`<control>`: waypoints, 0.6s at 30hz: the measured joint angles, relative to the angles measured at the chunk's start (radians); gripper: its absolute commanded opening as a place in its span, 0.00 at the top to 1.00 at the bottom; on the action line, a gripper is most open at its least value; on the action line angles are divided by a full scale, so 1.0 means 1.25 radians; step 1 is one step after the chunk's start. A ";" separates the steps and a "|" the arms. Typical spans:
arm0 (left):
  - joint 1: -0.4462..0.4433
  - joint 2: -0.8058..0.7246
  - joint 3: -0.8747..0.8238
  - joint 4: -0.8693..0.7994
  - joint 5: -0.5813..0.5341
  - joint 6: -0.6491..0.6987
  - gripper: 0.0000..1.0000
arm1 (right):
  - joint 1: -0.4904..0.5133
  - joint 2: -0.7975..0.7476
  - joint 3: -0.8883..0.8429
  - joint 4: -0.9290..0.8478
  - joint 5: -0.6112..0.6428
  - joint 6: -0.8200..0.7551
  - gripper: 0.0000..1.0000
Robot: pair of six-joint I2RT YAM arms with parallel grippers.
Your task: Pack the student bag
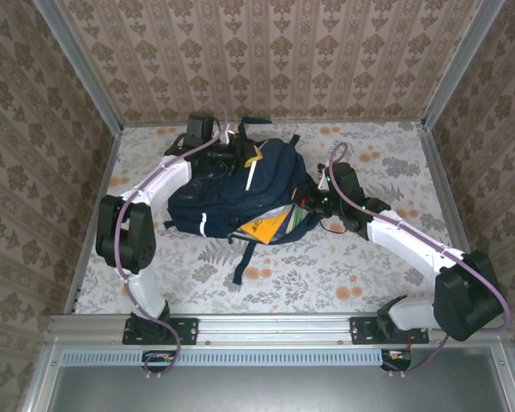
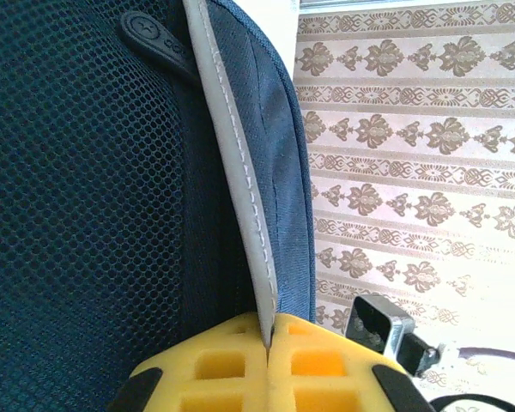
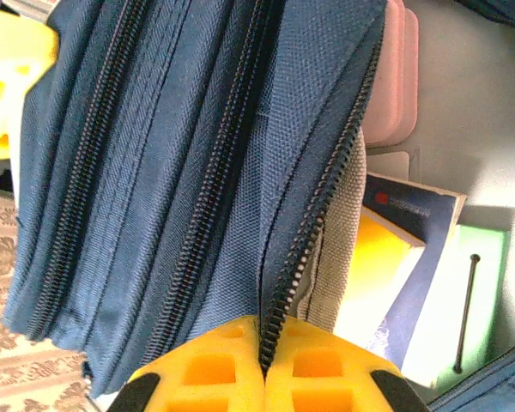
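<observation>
The student bag, navy blue with white stripes, lies in the middle of the table with its main opening toward the right. Books stick out of that opening. My left gripper is at the bag's far side; in the left wrist view it is shut on a pale grey stripe beside the dark mesh. My right gripper is at the opening; in the right wrist view it is shut on the zipper edge of the bag. Yellow, blue and green-white books lie inside.
The floral table is walled by patterned panels at the back and sides, with metal posts at the corners. A dark strap trails from the bag toward the near edge. A pink item sits deep in the bag.
</observation>
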 measured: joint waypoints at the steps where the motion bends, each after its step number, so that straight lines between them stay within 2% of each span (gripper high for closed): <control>1: 0.000 0.000 0.000 0.000 0.001 -0.002 1.00 | 0.000 -0.002 -0.012 0.017 0.000 -0.019 1.00; 7: 0.006 -0.009 -0.010 -0.001 0.003 -0.003 1.00 | 0.002 -0.043 -0.046 0.063 0.000 -0.096 1.00; 14: 0.020 -0.037 -0.015 -0.001 0.042 -0.005 1.00 | 0.009 -0.208 -0.114 0.074 0.026 -0.187 1.00; 18: 0.019 -0.039 -0.004 -0.001 0.064 -0.012 1.00 | 0.010 -0.258 -0.174 0.144 0.049 -0.224 1.00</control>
